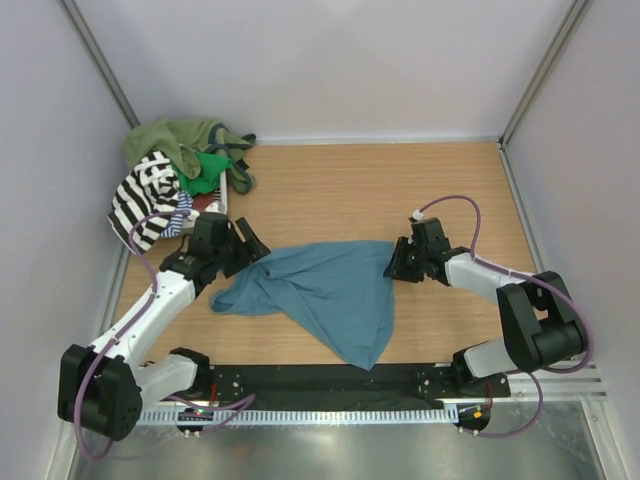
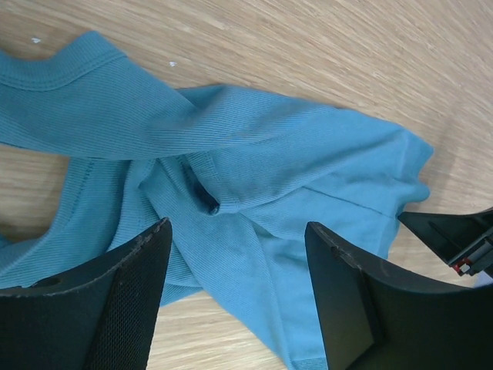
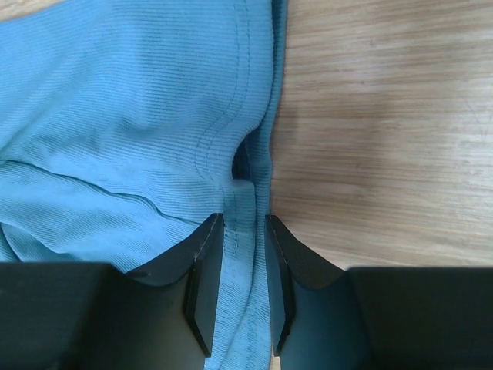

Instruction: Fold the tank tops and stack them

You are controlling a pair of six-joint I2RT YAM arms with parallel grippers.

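Observation:
The teal-blue tank top (image 1: 325, 290) lies crumpled on the wooden table between my arms. My left gripper (image 1: 248, 250) is open just above its left bunched end; in the left wrist view the cloth (image 2: 254, 169) lies between and beyond the spread fingers (image 2: 135, 285). My right gripper (image 1: 397, 262) is closing on the top's right hem; in the right wrist view the hem edge (image 3: 245, 231) lies between the two fingers (image 3: 204, 262). The black-and-white striped tank top (image 1: 145, 195) lies in the heap at the back left.
A heap of olive (image 1: 170, 140), green (image 1: 210, 168) and thin navy-striped (image 1: 182, 215) tops sits at the back left corner. White walls enclose the table. A metal rail (image 1: 330, 410) runs along the near edge.

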